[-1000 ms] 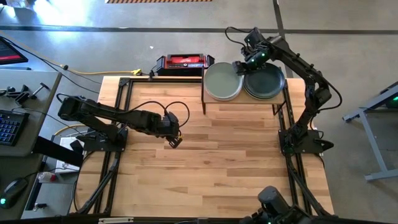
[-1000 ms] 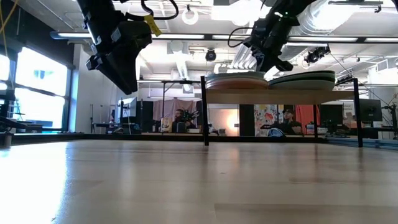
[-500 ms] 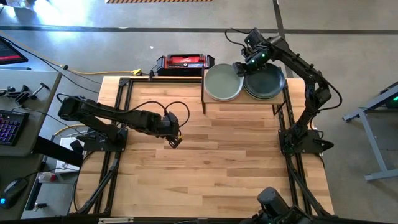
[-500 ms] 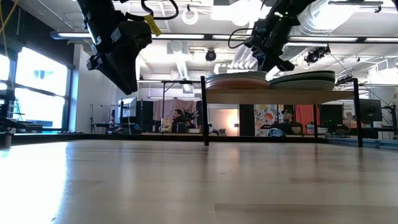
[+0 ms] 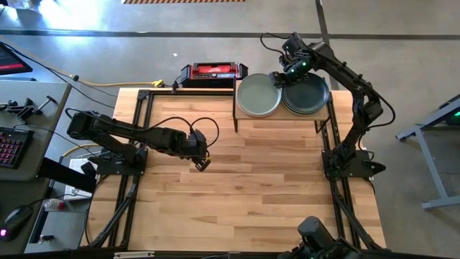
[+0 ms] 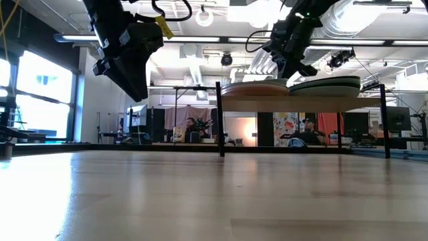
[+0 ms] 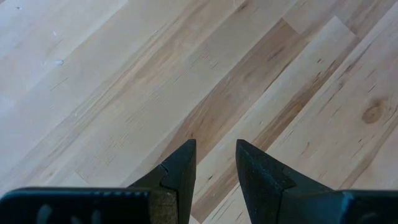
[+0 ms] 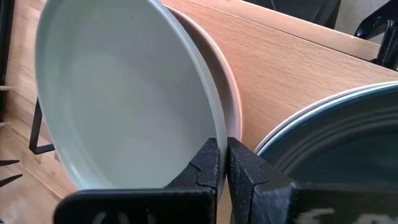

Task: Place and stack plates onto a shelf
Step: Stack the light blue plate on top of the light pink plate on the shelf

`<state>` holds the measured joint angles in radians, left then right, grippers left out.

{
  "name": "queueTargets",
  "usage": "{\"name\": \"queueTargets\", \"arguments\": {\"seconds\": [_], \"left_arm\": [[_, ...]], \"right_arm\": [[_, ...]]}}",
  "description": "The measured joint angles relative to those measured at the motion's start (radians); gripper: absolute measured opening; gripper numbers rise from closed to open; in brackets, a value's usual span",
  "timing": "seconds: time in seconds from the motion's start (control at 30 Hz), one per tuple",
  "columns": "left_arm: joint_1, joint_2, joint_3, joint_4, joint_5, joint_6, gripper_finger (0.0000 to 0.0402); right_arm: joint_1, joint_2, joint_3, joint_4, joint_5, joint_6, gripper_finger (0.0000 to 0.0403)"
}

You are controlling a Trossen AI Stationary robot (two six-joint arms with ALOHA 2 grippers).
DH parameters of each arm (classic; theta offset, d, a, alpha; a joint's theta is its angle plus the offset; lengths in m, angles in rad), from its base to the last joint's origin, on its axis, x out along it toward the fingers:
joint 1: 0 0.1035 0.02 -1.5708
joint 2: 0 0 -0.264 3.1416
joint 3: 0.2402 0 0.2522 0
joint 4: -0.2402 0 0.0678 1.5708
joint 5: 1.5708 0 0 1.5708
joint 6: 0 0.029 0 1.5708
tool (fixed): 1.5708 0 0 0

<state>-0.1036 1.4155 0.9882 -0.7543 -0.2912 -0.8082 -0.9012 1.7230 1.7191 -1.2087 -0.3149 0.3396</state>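
Your right claw (image 8: pixel 222 163) is clenched tight, its tips pressed together at the rim of the sage plate (image 8: pixel 118 93) topping the stack just beside it on the shelf (image 5: pixel 282 117). A peach rim shows beneath that matte, shallow dish. On the claw's other side sits the dark green plate (image 5: pixel 307 93) stack, round and smooth-rimmed. The shelf is pale wood on thin black legs. Your left claw (image 7: pixel 214 162) hangs well apart over the striped wooden worktop (image 5: pixel 251 187), fingers parted a little, holding nothing.
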Motion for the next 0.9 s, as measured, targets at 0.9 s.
{"name": "queueTargets", "arguments": {"seconds": [0.9], "left_arm": [[0.0,0.0,0.0,0.001,0.0,0.0,0.0102]], "right_arm": [[-0.008,0.0,0.0,-0.037,0.005,0.027,0.0001]]}}
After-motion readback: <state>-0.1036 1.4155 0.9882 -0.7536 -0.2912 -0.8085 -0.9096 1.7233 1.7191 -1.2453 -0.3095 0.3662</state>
